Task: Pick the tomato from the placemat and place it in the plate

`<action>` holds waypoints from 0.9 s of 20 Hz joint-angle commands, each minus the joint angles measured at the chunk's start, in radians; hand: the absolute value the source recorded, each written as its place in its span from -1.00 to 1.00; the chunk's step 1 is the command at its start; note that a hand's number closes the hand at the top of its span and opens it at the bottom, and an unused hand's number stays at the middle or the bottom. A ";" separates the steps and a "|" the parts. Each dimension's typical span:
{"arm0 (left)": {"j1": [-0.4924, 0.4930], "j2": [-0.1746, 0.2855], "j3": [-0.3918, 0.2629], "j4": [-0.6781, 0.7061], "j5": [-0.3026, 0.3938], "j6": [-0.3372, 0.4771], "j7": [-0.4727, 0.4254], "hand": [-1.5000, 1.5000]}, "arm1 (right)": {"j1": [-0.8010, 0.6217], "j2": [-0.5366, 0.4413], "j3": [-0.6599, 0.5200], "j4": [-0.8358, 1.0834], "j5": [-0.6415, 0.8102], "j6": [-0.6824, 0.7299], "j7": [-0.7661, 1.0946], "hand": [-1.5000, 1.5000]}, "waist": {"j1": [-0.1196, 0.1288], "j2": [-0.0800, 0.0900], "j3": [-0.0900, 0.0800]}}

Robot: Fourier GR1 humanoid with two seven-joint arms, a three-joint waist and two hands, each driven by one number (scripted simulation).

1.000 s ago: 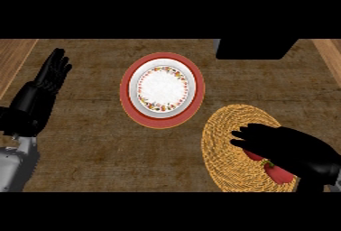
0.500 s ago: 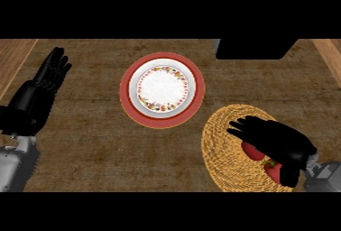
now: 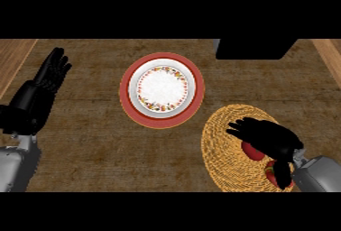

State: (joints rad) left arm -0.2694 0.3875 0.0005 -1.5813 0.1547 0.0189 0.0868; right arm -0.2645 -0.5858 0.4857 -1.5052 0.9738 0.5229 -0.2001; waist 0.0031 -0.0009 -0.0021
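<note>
A red tomato (image 3: 252, 151) lies on the round woven placemat (image 3: 223, 149) at the lower right. My right hand (image 3: 266, 135) sits on top of it, fingers stretched out over it and the thumb across it, so only two red patches show. The white plate (image 3: 144, 88) with a flowered rim rests on a red underplate (image 3: 126, 97) at the middle of the counter, up and left of the placemat. Near the left edge my left hand (image 3: 39, 92) rests open, fingers up.
A black block (image 3: 256, 48) stands at the back right, just beyond the placemat. Lighter wooden strips (image 3: 15, 58) border the counter's left and right sides. Brown counter lies between the left hand and the plate.
The right hand has slid up and left over the tomato. The left hand, plate and placemat have stayed put.
</note>
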 commanded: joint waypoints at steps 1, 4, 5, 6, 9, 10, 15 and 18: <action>0.011 -0.027 0.026 0.063 -0.016 -0.032 -0.066 0.00 | -0.016 0.021 -0.036 0.117 0.049 -0.035 -0.073 -1.00 | -0.001 0.002 0.002; -0.028 -0.045 0.016 -0.002 -0.051 -0.002 0.016 0.00 | -0.007 0.071 -0.018 0.097 0.119 -0.024 -0.023 -1.00 | -0.003 0.001 0.002; 0.019 -0.038 0.031 0.018 -0.038 -0.039 -0.041 0.00 | 0.036 0.051 -0.020 0.119 0.138 -0.092 -0.053 -1.00 | -0.003 0.001 0.002; -0.044 -0.051 0.014 0.021 -0.058 -0.010 0.020 0.00 | 0.014 0.082 -0.004 0.183 0.166 -0.123 -0.059 -1.00 | -0.003 0.002 0.002; 0.038 -0.025 0.049 -0.076 -0.024 -0.047 0.043 0.00 | -0.023 0.118 0.010 0.222 0.232 -0.138 -0.035 -1.00 | 0.003 0.001 0.002; 0.001 -0.029 0.055 -0.026 -0.020 -0.057 0.043 0.00 | 0.001 0.119 -0.037 0.223 0.151 -0.148 -0.121 1.00 | -0.001 0.001 0.002; -0.043 -0.047 0.046 0.007 -0.035 -0.047 0.030 0.00 | 0.018 0.166 -0.066 0.213 0.162 -0.389 -0.177 1.00 | -0.005 0.002 0.003; -0.012 -0.081 0.020 0.002 -0.065 -0.023 -0.006 0.00 | -0.137 0.115 -0.255 0.413 0.103 -0.413 -0.187 1.00 | 0.010 0.008 0.004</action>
State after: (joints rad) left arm -0.2792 0.3338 0.0366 -1.5864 0.1071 -0.0173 0.0970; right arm -0.3224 -0.4466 0.3592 -1.2252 1.1093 0.1849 -0.3661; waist 0.0062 0.0005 -0.0010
